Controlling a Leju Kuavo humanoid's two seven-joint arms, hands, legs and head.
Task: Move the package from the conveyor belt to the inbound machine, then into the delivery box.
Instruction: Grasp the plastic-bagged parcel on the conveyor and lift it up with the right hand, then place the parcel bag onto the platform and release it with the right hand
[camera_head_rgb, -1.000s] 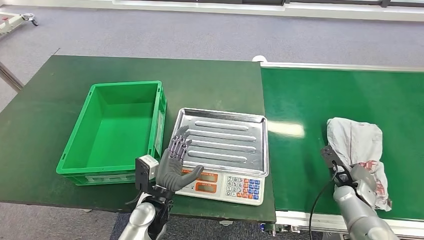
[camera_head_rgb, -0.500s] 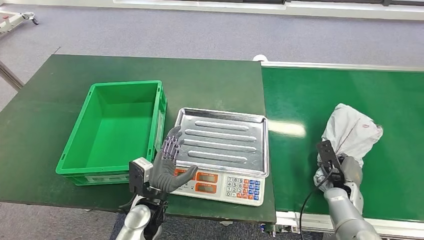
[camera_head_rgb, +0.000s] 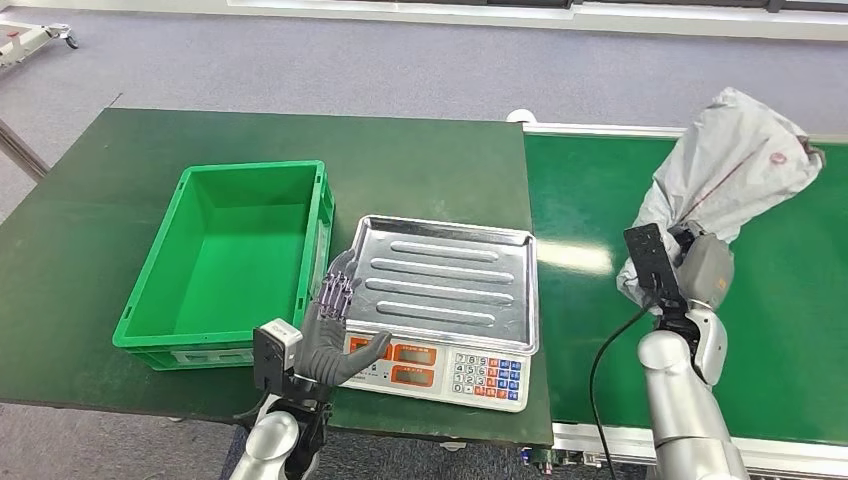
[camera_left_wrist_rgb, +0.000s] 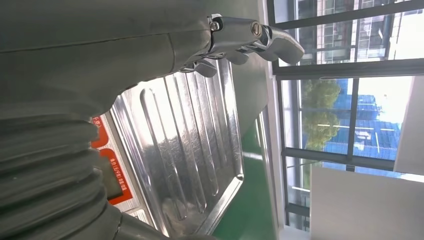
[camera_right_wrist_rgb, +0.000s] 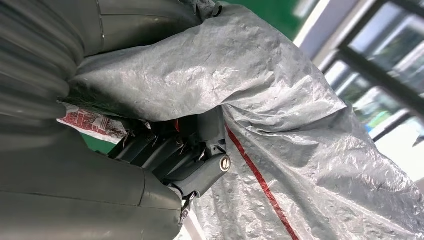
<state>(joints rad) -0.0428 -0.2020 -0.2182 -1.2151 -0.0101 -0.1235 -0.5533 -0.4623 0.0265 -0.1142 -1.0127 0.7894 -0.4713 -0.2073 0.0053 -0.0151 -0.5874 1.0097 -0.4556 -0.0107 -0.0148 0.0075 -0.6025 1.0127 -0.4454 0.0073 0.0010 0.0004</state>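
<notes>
Grey plastic wraps the package (camera_head_rgb: 733, 160), and it now hangs in the air above the conveyor belt (camera_head_rgb: 600, 200), held up by the right hand (camera_head_rgb: 700, 270). In the right wrist view the dark fingers (camera_right_wrist_rgb: 165, 150) are closed tightly into the crumpled film. One second ago the package was lying flat on the belt with the hand on top of it; half a second ago it was only partly lifted. So the pick-up seems done, and the carry to the inbound machine (camera_head_rgb: 445, 300), the scale with the steel tray, is probably next. The left hand (camera_head_rgb: 335, 335) has moved only a little: it waits over the front edge of the scale, fingers spread and holding nothing. The delivery box (camera_head_rgb: 150, 320) stands just beside the scale, nothing inside.
</notes>
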